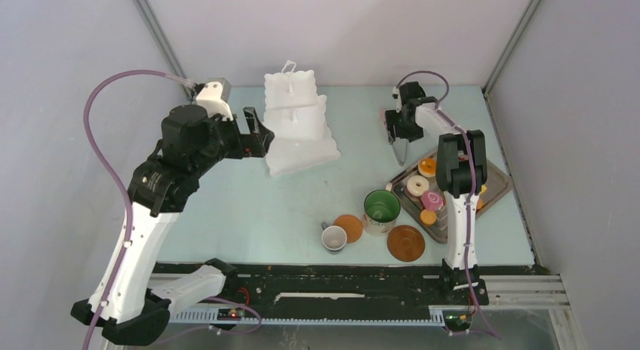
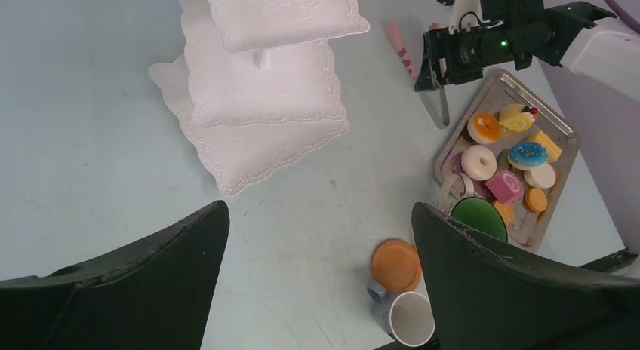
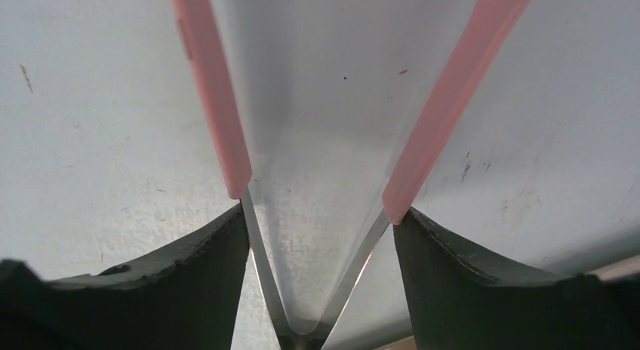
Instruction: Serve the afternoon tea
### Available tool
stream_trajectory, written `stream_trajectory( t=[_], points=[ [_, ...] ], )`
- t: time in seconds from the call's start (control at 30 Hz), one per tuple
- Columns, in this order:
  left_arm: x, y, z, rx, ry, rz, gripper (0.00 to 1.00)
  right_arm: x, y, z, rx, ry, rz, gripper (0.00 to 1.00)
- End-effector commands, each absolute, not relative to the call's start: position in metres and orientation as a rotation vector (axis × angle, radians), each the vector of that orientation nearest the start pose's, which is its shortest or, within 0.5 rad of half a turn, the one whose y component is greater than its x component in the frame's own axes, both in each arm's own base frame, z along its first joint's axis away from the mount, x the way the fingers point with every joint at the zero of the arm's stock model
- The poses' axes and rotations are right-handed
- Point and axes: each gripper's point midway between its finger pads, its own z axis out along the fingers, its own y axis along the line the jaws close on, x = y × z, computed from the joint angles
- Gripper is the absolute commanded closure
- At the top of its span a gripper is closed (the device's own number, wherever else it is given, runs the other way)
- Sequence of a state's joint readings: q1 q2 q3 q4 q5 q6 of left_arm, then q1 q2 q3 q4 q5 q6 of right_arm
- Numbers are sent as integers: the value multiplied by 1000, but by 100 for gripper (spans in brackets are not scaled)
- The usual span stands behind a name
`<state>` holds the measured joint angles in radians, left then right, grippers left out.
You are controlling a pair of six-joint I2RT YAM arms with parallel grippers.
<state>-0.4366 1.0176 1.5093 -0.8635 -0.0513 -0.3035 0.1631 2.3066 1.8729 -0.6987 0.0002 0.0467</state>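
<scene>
- The white cup (image 1: 333,237), brown saucer (image 1: 406,243) and green-lined mug (image 1: 382,207) stand nearer than the three-tier stand (image 1: 298,124), to its right.
- The pastries (image 1: 417,185) lie in the metal tray (image 1: 498,176), right of the stand. Its tiers are bare, so serving seems barely begun.
- The left hand (image 1: 260,133) gapes wide and empty, just left of the stand.
- The right hand (image 1: 398,131), right of the stand, clasps the tongs (image 1: 399,150).

You have bare table (image 1: 241,214) across the lower left-centre of the top view. The three-tier stand (image 1: 300,124) blocks the upper middle. At lower right, the mug (image 1: 381,208), cup (image 1: 334,237) and saucer (image 1: 406,243) crowd beside the tray (image 1: 498,180). The right arm (image 1: 456,169) overhangs it, with the tongs (image 1: 398,148) hanging by its upper-left edge.
</scene>
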Motion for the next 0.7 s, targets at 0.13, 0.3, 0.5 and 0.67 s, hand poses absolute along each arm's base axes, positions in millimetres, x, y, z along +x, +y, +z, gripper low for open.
stream_trajectory(
  t=[0.13,0.3,0.5,0.67],
  points=[
    [252,-119,399,108,1895,-430,2,515,98,56,-42,2541,168,36],
    [252,-121,396,109,1898,-444,2,507,113,53,35,2559,166,28],
    [250,-123,397,122,1887,-458,2,496,109,38,206,2574,46,19],
    [243,-126,394,141,1889,-467,2,485,111,22,217,2560,-31,8]
  ],
)
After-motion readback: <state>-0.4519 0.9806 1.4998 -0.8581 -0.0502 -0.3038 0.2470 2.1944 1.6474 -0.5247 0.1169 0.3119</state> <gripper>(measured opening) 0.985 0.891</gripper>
